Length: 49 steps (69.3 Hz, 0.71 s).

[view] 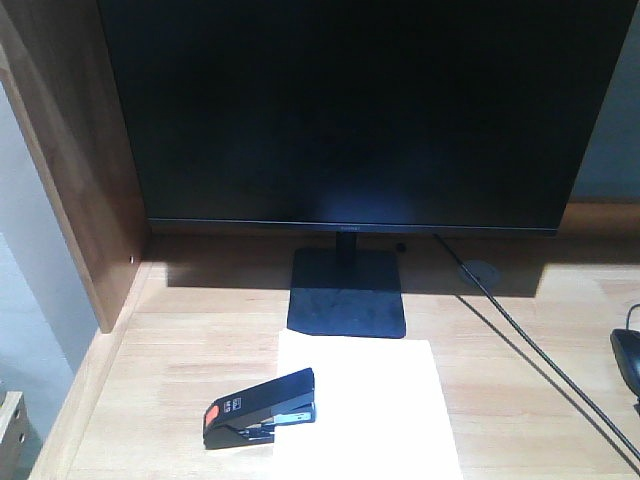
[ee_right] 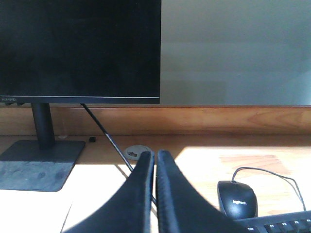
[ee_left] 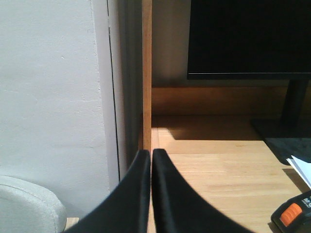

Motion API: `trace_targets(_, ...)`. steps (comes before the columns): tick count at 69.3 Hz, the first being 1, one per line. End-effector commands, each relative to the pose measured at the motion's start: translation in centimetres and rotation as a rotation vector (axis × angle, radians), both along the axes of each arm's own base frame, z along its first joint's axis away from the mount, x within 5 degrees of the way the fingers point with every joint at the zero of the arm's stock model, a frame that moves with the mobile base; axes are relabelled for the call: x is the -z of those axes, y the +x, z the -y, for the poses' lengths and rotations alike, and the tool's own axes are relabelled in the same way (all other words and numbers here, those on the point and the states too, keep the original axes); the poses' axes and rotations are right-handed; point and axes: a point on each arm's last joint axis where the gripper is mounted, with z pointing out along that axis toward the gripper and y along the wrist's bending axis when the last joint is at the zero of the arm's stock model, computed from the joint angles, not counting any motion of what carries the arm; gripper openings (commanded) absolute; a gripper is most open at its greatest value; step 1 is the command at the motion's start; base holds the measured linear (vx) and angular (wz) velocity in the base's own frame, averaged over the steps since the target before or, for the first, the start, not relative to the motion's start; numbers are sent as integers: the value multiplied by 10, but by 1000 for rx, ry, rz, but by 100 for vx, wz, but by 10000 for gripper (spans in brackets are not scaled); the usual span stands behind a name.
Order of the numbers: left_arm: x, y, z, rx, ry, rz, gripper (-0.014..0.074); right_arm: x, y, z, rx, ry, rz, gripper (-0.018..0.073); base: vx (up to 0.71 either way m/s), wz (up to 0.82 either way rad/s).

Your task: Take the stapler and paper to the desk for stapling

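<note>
The stapler (view: 258, 409) lies on the desk (view: 200, 330), its rear half on bare wood and its front end overlapping the left edge of the paper (view: 370, 400). Its orange-red patch faces the near left; a white label shows on its side. The paper lies flat, its far edge touching the front of the monitor (view: 350, 110) base (view: 347, 293).

In the left wrist view, the left gripper (ee_left: 150, 160) has its 2 black fingers (ee_left: 133, 199) pressed together with only a thin seam between them, and nothing is held. It points toward the desk's darker wooden side panel (ee_left: 146, 73). The stapler (ee_left: 294, 213) sits at the lower right corner of that view, well to the right of the jaws and apart from them; a corner of the paper (ee_left: 302, 170) shows just beyond it.

In the right wrist view, the right gripper (ee_right: 155, 160) likewise has its fingers closed against each other, with nothing between them. It points toward a round cable grommet (ee_right: 137, 152) and the monitor's black cable (ee_right: 104, 131). A black computer mouse (ee_right: 236, 198) lies to the right of the jaws, with a keyboard (ee_right: 277, 225) edge at the lower right. The stapler does not appear in this view; a bright patch at the lower left may be the paper, but this cannot be confirmed.
</note>
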Motion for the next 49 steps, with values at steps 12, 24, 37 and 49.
trace_targets(12, 2, 1, 0, 3, -20, 59, -6, -3, -1, 0, -3, 20, 77, -5, 0, 0)
trace_targets(24, 2, 1, 0, 3, -20, 59, -6, -3, -1, 0, -3, 20, 77, -5, 0, 0)
trace_targets(37, 2, 1, 0, 3, -20, 59, -6, -3, -1, 0, -3, 20, 76, -5, 0, 0)
trace_targets(49, 2, 1, 0, 3, -20, 59, -6, -3, -1, 0, -3, 20, 76, -5, 0, 0)
